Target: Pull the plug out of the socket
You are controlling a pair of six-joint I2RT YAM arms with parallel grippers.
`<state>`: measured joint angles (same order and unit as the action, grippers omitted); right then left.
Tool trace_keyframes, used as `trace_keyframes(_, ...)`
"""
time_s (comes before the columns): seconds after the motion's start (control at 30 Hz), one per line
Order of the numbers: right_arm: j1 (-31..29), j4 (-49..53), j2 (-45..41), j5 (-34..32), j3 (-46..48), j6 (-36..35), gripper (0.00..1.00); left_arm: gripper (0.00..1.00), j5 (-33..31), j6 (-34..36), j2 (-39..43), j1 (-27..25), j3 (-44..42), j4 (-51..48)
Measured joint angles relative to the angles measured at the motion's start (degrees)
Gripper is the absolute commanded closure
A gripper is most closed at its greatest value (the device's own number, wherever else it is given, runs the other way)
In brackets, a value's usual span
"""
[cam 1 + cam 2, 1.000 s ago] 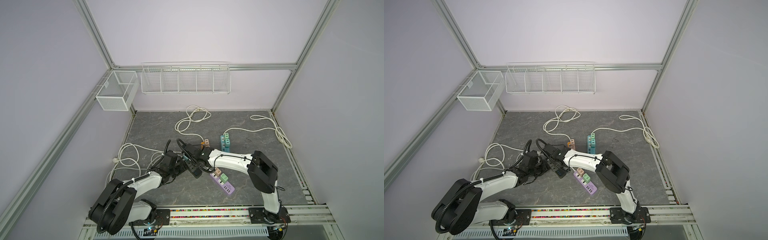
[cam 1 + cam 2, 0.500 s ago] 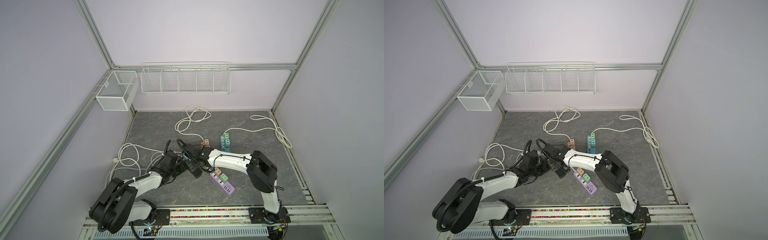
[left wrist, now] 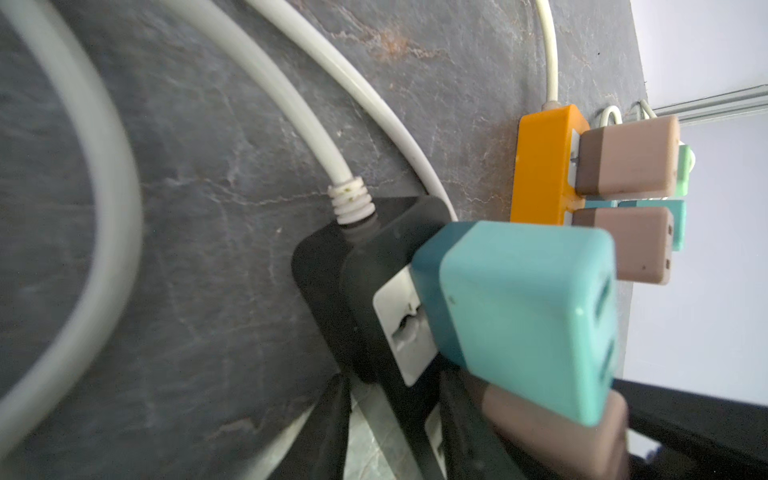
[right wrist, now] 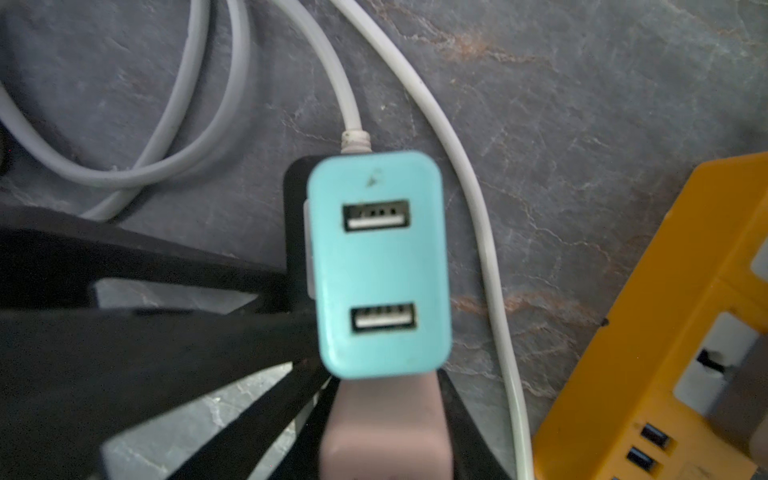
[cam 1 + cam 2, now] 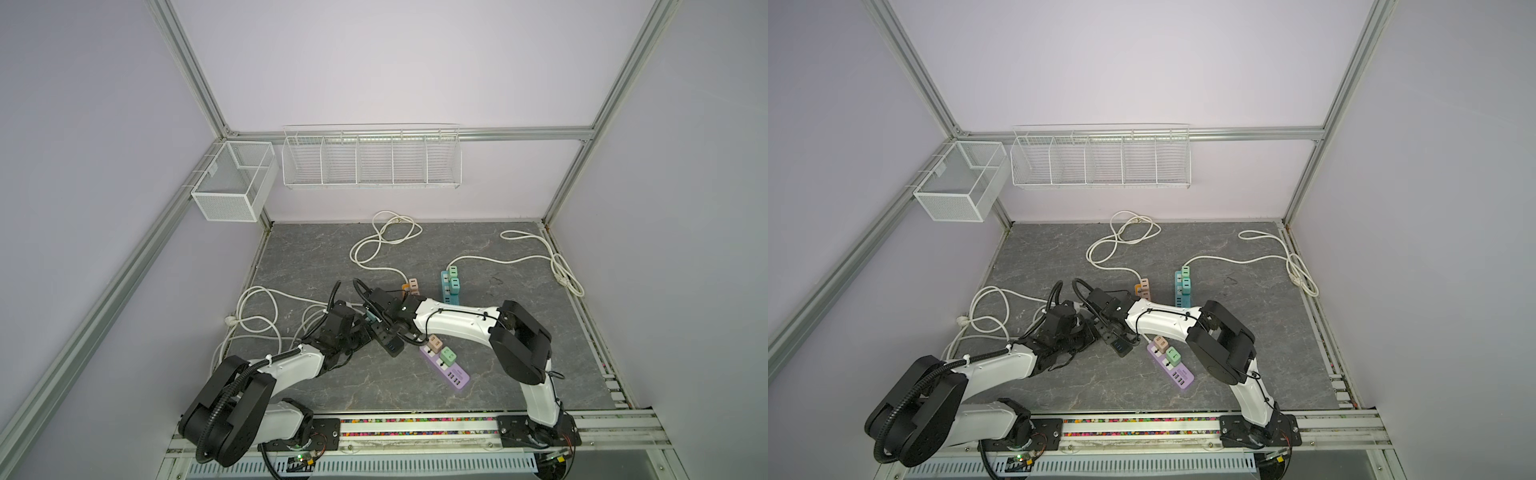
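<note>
The task was judged to be at the gripping stage; the pull itself was not yet done. The black power strip (image 5: pixel 391 345) was seen near the middle of the table (image 5: pixel 316 266), between the two arms. A teal plug (image 4: pixel 380 266) and a beige plug (image 4: pixel 386 432) were standing in it side by side. The beige plug was taken to be the one to be removed, because the right gripper (image 5: pixel 378 326) was clenched on it, with a dark finger on each side of it in the right wrist view. No gap could be noticed between this plug and the strip, so it was judged to be seated in its socket. The left gripper (image 3: pixel 392 386) was found closed around the body of the strip, as if to hold it down. What was left, by this judgement, was the pull away from the strip while the strip was held in place, and then the freed plug was to be put down.

As for containers, a mesh basket (image 5: pixel 224 203) and a long wire rack (image 5: pixel 372 183) of five compartments were hung on the frame above the table; nothing could be seen inside either of them. The other strips were occupied as well. A purple strip (image 5: pixel 451 374) was carrying one beige and one green plug, a blue strip (image 5: pixel 451 299) one green and one teal plug, and an orange strip (image 3: pixel 540 166) two beige plugs
</note>
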<state>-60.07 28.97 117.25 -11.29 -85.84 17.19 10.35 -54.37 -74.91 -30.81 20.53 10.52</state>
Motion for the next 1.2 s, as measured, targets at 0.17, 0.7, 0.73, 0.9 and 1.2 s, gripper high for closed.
trace_keyframes(0.17,0.72,0.0,-0.09,1.79,0.0,-0.68,0.71,0.64,0.0,-0.48,-0.37,-0.11,-0.87,2.14)
trace_keyframes(0.7,0.85,-1.53,-0.9,2.27,1.38,-1.57,0.74,0.66,-1.11,-2.08,-0.42,-0.61,-1.36,2.95)
trace_keyframes(0.73,0.7,-1.55,-0.9,2.25,1.38,-1.57,0.74,0.66,-1.14,-2.16,-0.44,-0.61,-1.36,2.95)
trace_keyframes(0.9,-0.02,-1.57,-0.9,0.39,1.38,-1.77,0.74,0.67,-1.16,-2.43,-0.76,-0.61,-1.36,2.97)
trace_keyframes(1.2,0.68,-1.81,-1.25,1.55,1.66,-1.77,0.75,0.68,-2.19,-2.6,-0.07,-1.14,-1.57,3.17)
